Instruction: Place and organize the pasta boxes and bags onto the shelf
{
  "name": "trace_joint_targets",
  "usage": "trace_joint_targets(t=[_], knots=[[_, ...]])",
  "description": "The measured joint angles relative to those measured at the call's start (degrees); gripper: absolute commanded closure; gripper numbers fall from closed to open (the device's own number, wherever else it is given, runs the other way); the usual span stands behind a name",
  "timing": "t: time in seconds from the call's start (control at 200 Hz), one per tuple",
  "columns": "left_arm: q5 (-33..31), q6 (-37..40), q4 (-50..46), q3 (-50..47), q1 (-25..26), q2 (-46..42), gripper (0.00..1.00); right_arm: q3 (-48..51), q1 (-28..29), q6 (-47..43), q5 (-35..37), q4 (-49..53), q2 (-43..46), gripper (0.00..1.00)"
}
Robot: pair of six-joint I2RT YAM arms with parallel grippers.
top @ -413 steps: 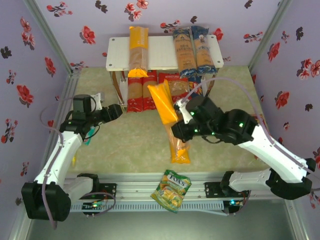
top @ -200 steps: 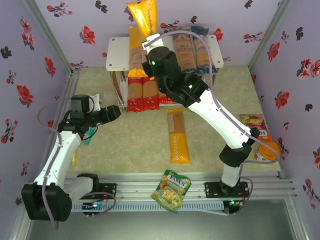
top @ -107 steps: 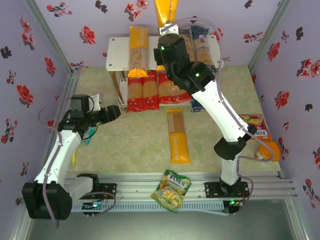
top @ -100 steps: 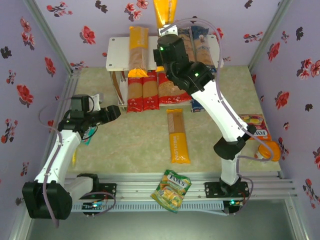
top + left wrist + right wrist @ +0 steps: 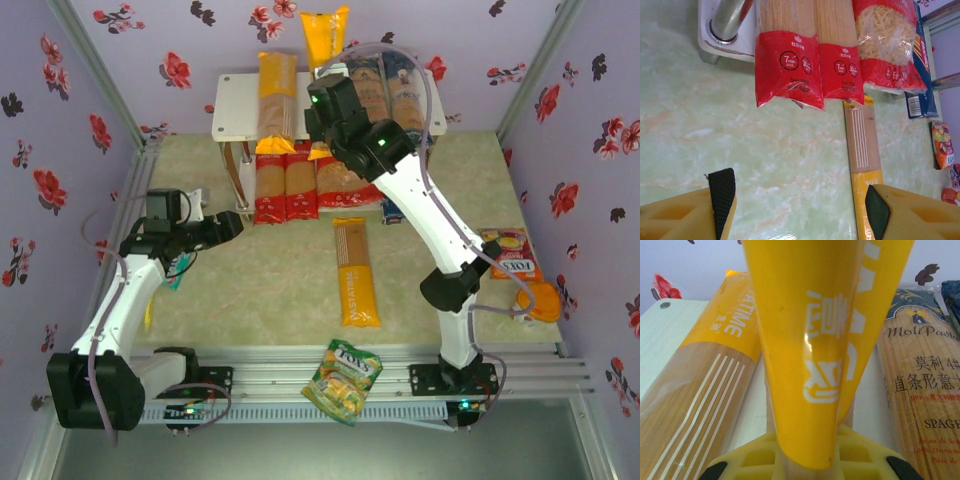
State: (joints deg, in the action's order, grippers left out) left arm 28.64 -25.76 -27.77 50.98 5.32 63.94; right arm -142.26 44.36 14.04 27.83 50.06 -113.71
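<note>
Purple flower walls (image 5: 60, 100) stand around a green tabletop (image 5: 260, 300). On the left, the left jaws are wide open and hold nothing, near the red bags (image 5: 787, 65) on the white shelf's (image 5: 235, 115) low board. The right jaws pinch a yellow bag (image 5: 325, 35) above the shelf top. Its white letters show up close from the right wrist.

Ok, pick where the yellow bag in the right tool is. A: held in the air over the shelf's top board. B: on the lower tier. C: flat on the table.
A: the right tool is shut on the middle of the yellow bag, holding it over the shelf's top board, between the yellow pack and the dark-blue packs lying there.
</note>
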Motion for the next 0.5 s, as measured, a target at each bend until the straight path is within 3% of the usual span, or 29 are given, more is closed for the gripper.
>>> trace_joint_targets(t=[0.205, 0.275, 0.5], knots=[[0.1, 0.0, 0.0, 0.0, 0.0, 0.6, 0.29, -1.4, -1.8, 3.0, -3.6, 0.9, -0.5, 1.00], [0.1, 0.1, 0.0, 0.1, -0.1, 0.7, 0.29, -1.8, -2.4, 3.9, -4.8, 1.0, -0.7, 0.89], [0.1, 0.4, 0.0, 0.4, -0.3, 0.7, 0.29, -2.5, -3.7, 5.6, -6.7, -0.5, -1.8, 0.73]])
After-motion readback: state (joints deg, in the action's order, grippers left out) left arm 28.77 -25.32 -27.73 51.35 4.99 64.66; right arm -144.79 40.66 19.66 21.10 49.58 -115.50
